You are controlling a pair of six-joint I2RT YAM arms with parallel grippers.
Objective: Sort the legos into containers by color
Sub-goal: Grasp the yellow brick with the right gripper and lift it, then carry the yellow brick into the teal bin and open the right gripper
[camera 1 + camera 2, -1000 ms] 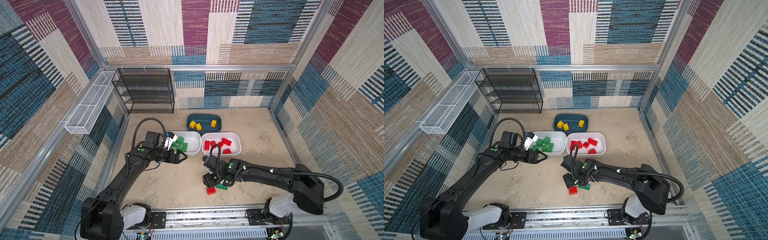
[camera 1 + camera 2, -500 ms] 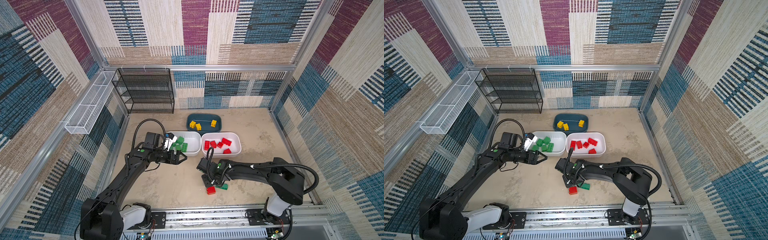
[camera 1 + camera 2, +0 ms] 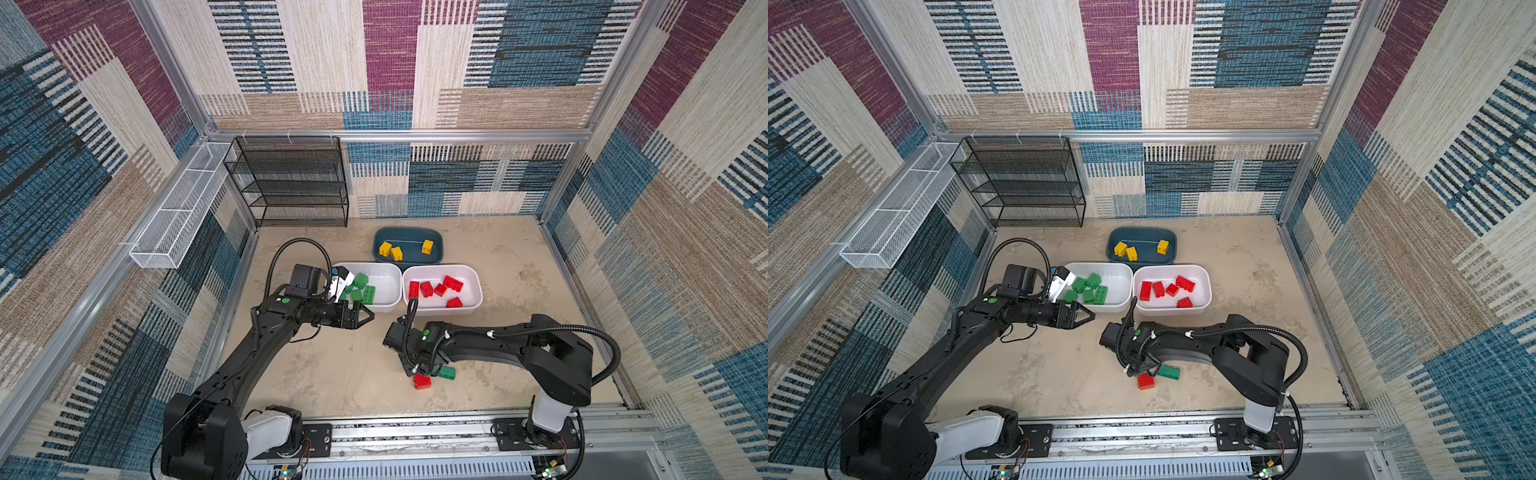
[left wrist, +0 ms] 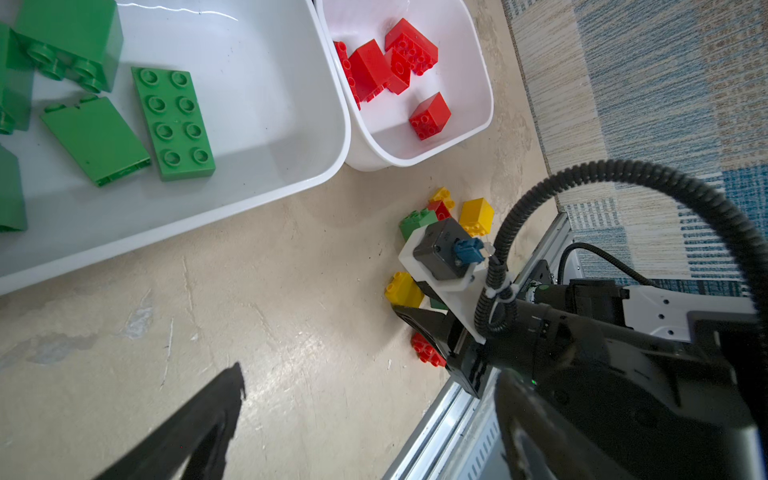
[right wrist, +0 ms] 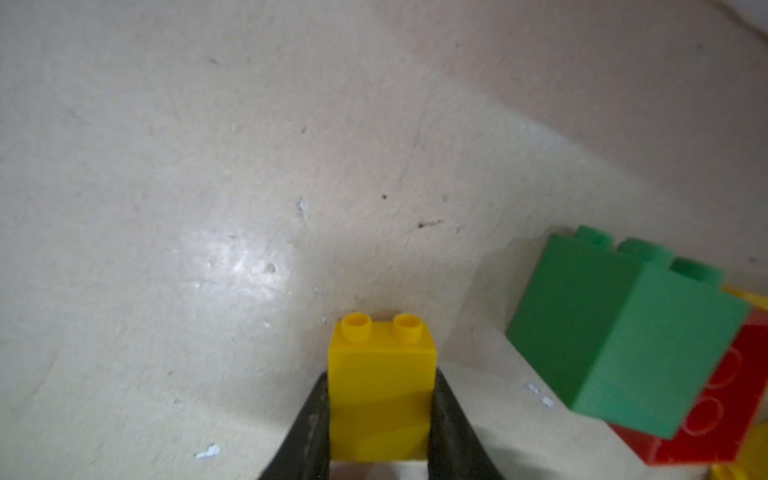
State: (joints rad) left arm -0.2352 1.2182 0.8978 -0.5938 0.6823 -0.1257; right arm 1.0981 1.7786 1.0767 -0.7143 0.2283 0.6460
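My right gripper (image 5: 381, 377) is shut on a small yellow lego (image 5: 382, 399), low over the floor beside a green lego (image 5: 623, 340) and a red one (image 5: 715, 415). In both top views the arm hides this grip; a loose red lego (image 3: 422, 381) and a green one (image 3: 446, 372) lie by it. My left gripper (image 3: 363, 318) stands open and empty at the front of the white tub (image 3: 390, 270) that holds green legos (image 3: 361, 289). Red legos (image 3: 440, 286) fill the other white tub (image 3: 469, 278). Yellow legos (image 3: 390, 250) lie in the teal tub (image 3: 409, 235).
A black mesh rack (image 3: 291, 183) stands at the back left and a white wire basket (image 3: 178, 212) hangs on the left wall. The metal base rail (image 3: 415, 432) runs along the front. More loose yellow legos (image 4: 476, 216) sit by the right arm.
My right gripper has come down at the loose pile and closed its jaws on the yellow lego. The left arm has stayed where it was, still open.
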